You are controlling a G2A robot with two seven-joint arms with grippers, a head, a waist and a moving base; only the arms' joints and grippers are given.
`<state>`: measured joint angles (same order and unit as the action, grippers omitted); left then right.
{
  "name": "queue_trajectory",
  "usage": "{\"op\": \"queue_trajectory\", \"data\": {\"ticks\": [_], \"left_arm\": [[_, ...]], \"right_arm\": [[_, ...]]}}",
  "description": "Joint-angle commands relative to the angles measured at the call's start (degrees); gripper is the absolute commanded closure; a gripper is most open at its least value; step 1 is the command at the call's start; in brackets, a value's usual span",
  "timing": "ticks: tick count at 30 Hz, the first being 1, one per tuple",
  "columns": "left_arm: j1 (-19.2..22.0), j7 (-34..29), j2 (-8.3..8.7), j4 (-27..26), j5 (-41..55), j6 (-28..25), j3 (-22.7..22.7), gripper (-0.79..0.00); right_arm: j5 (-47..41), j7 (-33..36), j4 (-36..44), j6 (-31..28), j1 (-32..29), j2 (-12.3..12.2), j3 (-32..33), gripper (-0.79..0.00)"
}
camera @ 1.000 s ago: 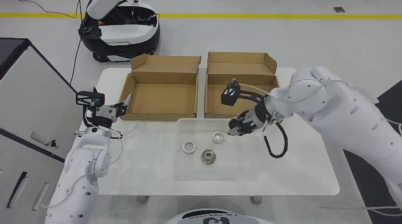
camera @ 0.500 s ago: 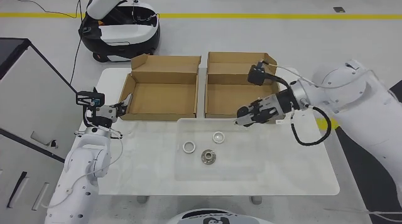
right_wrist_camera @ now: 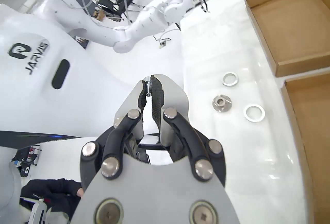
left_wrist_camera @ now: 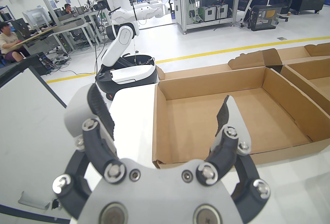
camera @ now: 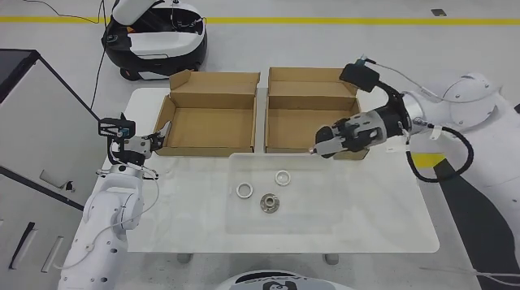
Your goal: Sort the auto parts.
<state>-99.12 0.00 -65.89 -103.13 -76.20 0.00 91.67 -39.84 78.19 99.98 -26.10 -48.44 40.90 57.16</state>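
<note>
1. Your right gripper (right_wrist_camera: 147, 84) is pinched tight on a small threaded screw (right_wrist_camera: 147, 80). It's clamped right at the fingertips, w/ the silver end poking out past the pads.
2. From the top view the right gripper (camera: 315, 152) sits at the near rim of the right box (camera: 292, 127), so the screw is up in the air and not on the table (camera: 366, 209).
3. The other parts lie loose on the table in front of the boxes, well apart from that gripper: a ring (camera: 243, 189), a 2nd ring (camera: 282, 179) and a flanged hub (camera: 269, 202) between them, a bit nearer the robot. None of the three touch each other.
4. Your left gripper (left_wrist_camera: 158, 92) is spread wide w/ nothing in it, at the left table edge just beside the left box (camera: 211, 127).
5. The floor of the left box is bare cardboard.
</note>
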Motion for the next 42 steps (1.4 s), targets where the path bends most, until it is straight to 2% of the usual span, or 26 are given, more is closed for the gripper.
{"op": "queue_trajectory", "data": {"ticks": [1,23,25,30,42], "left_arm": [[0.0,0.0,0.0,0.0,0.0,0.0,0.0,-0.785],[0.0,0.0,0.0,0.0,0.0,0.0,0.0,-0.785],[0.0,0.0,0.0,0.0,0.0,0.0,0.0,-0.785],[0.0,0.0,0.0,0.0,0.0,0.0,0.0,-0.785],[0.0,0.0,0.0,0.0,0.0,0.0,0.0,-0.785]], "right_arm": [[-1.6,-0.1,-0.2,-0.1,0.2,0.1,0.2,0.0],[-3.0,-1.5,0.5,-0.5,0.6,0.8,-0.6,0.0],[-7.0,-2.8,1.0,-0.2,-0.3,1.1,-0.4,0.0],[-18.8,0.5,-0.5,0.6,-1.3,1.5,1.3,0.0],[-32.3,5.8,0.1,5.8,-1.6,3.8,3.8,0.0]]}}
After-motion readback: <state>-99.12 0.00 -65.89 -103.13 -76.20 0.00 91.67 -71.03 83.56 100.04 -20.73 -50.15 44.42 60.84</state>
